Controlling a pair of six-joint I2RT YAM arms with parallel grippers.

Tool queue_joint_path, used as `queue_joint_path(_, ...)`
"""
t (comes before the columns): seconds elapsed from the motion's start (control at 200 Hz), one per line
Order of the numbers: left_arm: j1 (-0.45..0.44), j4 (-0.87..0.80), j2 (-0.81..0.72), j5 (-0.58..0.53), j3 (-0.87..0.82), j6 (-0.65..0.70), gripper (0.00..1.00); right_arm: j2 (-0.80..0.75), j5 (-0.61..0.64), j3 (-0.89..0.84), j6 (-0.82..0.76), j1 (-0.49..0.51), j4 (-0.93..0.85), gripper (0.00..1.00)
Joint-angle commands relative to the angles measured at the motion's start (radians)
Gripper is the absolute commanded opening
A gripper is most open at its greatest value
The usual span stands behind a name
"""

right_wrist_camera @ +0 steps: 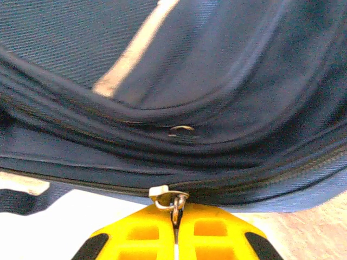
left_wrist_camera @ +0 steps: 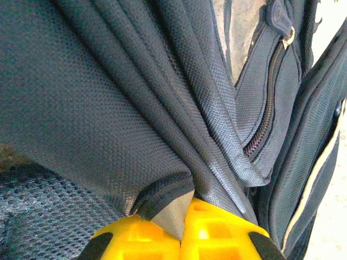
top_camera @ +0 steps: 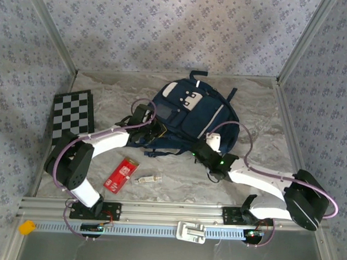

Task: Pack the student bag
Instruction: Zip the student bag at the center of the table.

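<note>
While the zip (right_wrist_camera: 81, 181) of the student bag (top_camera: 189, 110) looks closed, packing is judged barely begun. Bag: flat on table (top_camera: 255, 102). Left gripper (left_wrist_camera: 181, 227): pinching a fabric fold at bag's near-left edge. Right gripper (right_wrist_camera: 176, 219): clamped on zip pull (right_wrist_camera: 169, 196), bag's near-right edge. Red packet (top_camera: 120, 175), small pale item (top_camera: 148, 179): outside, nearward of bag.

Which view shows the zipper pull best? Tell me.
Right wrist: the zipper pull sits close up, pinched in the yellow jaws. Top external: too small against the backpack. Left wrist: another pocket's zipper.
</note>
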Motion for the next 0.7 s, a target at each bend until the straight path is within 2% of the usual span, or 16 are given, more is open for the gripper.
queue_joint_path(0.0,0.004,0.032,-0.051,-0.007,-0.001,0.020,0.00,-0.024,-0.020,-0.028,-0.026,-0.047,-0.011,0.04)
queue_joint_path(0.145,-0.005,0.050,-0.038,0.003,0.006,0.007,0.00,0.029,-0.139,-0.016,-0.147,-0.096,0.115,0.07)
queue_joint_path(0.225,-0.011,0.037,-0.036,0.000,0.016,0.014,0.00,0.053,-0.153,0.007,-0.176,-0.110,0.123,0.09)
queue_joint_path(0.38,-0.013,0.036,-0.033,-0.002,0.021,0.016,0.00,0.080,-0.206,0.014,-0.244,-0.133,0.174,0.19)
queue_joint_path(0.555,-0.019,0.036,-0.017,0.005,0.035,0.016,0.00,0.130,-0.150,0.037,-0.263,-0.149,0.140,0.20)
queue_joint_path(0.695,-0.018,0.026,-0.014,0.003,0.045,0.027,0.00,0.130,-0.106,0.043,-0.261,-0.153,0.106,0.13)
